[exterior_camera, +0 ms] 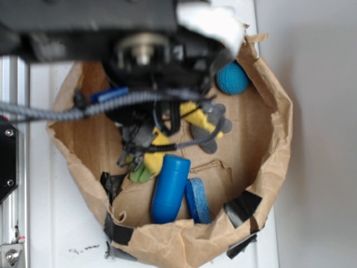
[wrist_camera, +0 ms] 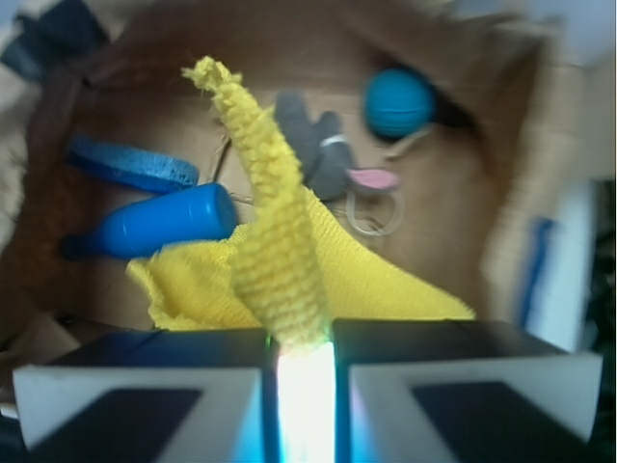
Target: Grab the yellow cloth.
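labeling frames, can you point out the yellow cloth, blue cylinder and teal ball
yellow cloth (wrist_camera: 280, 260): wrist view, raised fold
blue cylinder (exterior_camera: 169, 190): exterior view, body
teal ball (wrist_camera: 398, 102): wrist view, centre

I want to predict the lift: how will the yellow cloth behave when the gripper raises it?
Probably floppy: the yellow cloth rises as a pinched ridge at the gripper while the rest sags in folds. Likely light. Its fuzzy weave should resist slipping, though a trailing edge might drag the blue cylinder.

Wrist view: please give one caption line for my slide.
Gripper pinching a raised fold of the yellow cloth above the brown paper.
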Available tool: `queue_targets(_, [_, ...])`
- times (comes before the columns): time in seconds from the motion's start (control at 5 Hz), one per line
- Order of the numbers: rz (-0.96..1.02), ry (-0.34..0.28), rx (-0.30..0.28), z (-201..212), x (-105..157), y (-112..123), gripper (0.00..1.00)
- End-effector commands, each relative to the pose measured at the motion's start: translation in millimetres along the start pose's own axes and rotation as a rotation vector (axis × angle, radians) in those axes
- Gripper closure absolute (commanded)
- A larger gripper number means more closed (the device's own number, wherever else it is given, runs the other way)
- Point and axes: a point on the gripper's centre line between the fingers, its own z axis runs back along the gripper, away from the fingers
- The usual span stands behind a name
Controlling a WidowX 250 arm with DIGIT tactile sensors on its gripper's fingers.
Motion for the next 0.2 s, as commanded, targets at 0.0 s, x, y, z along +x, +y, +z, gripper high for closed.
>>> queue_targets(0.0, [0.028,-0.058,0.111,25.4,2.2,-17.6,1.00])
